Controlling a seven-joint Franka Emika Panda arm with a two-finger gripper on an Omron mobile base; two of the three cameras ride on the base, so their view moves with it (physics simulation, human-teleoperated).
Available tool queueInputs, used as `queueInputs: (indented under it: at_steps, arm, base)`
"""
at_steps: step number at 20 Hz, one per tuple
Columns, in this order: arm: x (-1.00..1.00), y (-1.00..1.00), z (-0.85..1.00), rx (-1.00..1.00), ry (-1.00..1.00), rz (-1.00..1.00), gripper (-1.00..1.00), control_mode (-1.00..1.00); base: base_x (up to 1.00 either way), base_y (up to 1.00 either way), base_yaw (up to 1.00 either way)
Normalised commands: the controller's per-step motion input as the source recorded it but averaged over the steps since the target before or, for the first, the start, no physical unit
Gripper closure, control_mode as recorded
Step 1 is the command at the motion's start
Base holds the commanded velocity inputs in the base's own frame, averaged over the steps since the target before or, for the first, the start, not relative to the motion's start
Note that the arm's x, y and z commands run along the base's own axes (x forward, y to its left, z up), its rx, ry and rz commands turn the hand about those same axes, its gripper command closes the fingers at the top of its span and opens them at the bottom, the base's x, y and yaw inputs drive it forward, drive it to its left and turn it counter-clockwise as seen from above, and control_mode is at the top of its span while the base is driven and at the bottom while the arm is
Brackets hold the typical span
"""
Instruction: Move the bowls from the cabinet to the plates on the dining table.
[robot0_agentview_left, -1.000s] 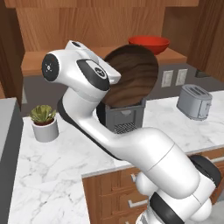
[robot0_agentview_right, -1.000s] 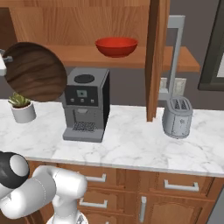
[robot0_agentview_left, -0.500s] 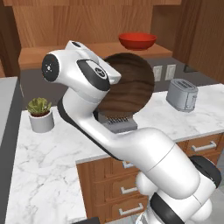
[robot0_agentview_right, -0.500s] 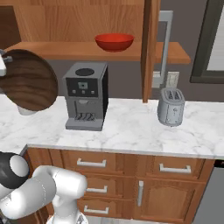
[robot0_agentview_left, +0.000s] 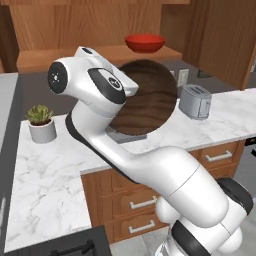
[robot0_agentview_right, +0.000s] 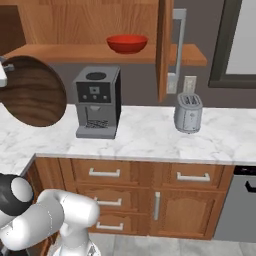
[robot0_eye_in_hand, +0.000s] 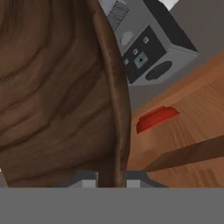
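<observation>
My gripper (robot0_eye_in_hand: 111, 179) is shut on the rim of the dark brown wood-grain bowl (robot0_eye_in_hand: 52, 87), which is held on edge. That bowl (robot0_agentview_left: 150, 100) hangs at the arm's wrist above the counter, and sits at the left edge in the right base view (robot0_agentview_right: 32, 97). The glossy red bowl (robot0_agentview_left: 145, 42) stands on the open shelf of the cabinet (robot0_agentview_left: 75, 55), above the coffee machine (robot0_agentview_right: 97, 102). From the right, the red bowl (robot0_agentview_right: 127, 43) is left of the open cabinet door (robot0_agentview_right: 165, 45). The red bowl (robot0_eye_in_hand: 156, 118) also appears past the held bowl's rim. The plates and the dining table are out of view.
A marble counter (robot0_agentview_right: 150, 135) carries the coffee machine (robot0_eye_in_hand: 153, 52), a silver toaster (robot0_agentview_left: 195, 100) (robot0_agentview_right: 187, 112) and a potted plant (robot0_agentview_left: 41, 125). Wooden drawers with silver handles (robot0_agentview_right: 105, 173) run below it. A dark appliance front (robot0_agentview_right: 240, 205) stands at the right.
The whole picture has shifted as the base draws back from the counter. The brown bowl stays in the gripper, and the red bowl stays on the shelf.
</observation>
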Motion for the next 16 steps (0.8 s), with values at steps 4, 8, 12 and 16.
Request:
queueInputs:
  at_steps: [4, 8, 12, 16]
  arm:
    - [0.00, 0.00, 0.00, 0.00, 0.00, 0.00, 1.00, 1.00]
    - [0.00, 0.00, 0.00, 0.00, 0.00, 0.00, 1.00, 1.00]
    - [0.00, 0.00, 0.00, 0.00, 0.00, 0.00, 1.00, 1.00]
    - [0.00, 0.00, 0.00, 0.00, 0.00, 0.00, 1.00, 1.00]
  base:
    - [-0.35, -0.38, -0.06]
    - [-0.14, -0.53, -0.04]
    - [0.00, -0.53, -0.09]
    - [0.00, -0.51, -0.09]
